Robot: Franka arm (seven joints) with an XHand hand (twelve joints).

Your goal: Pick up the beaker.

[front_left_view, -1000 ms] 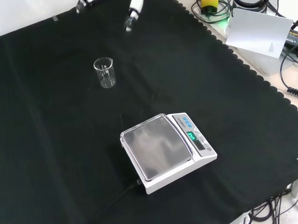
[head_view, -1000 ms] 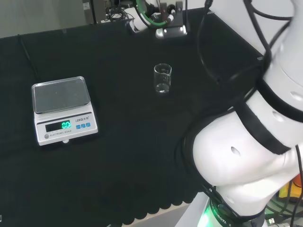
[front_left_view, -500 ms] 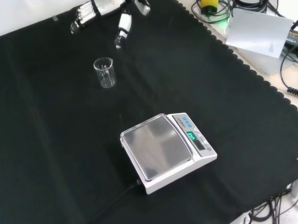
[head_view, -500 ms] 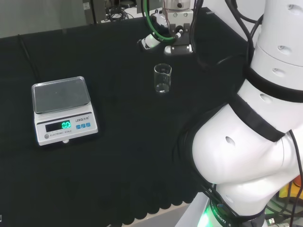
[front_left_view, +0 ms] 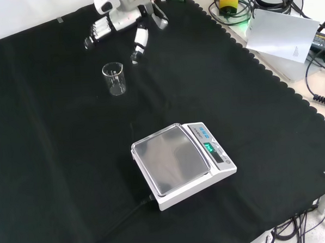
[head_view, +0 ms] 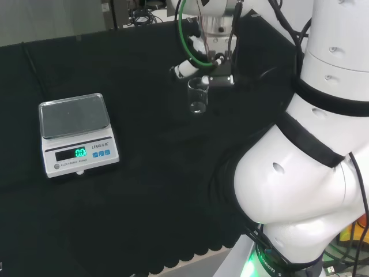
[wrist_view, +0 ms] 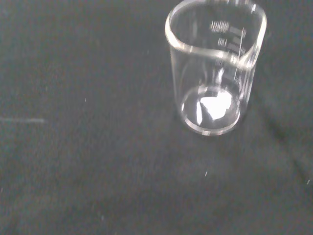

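A small clear glass beaker (front_left_view: 114,79) stands upright and empty on the black cloth; it shows in the head view (head_view: 196,96) and close up in the wrist view (wrist_view: 213,63). The black and white hand (front_left_view: 123,21) hovers just above and beyond the beaker in the front view, fingers spread and straight, thumb (front_left_view: 140,42) pointing down beside the rim. In the head view the hand (head_view: 203,69) sits right at the beaker's top edge. It holds nothing and I see no contact with the glass.
A white digital scale (front_left_view: 183,163) with a lit green display stands nearer in the front view, at the left in the head view (head_view: 76,134). The arm's big white links (head_view: 311,150) rise at the head view's right. The cloth's scalloped edge (front_left_view: 269,72) runs along the right.
The hand has come down and toward the beaker, from well beyond it to just above its rim. Beaker and scale have not moved.
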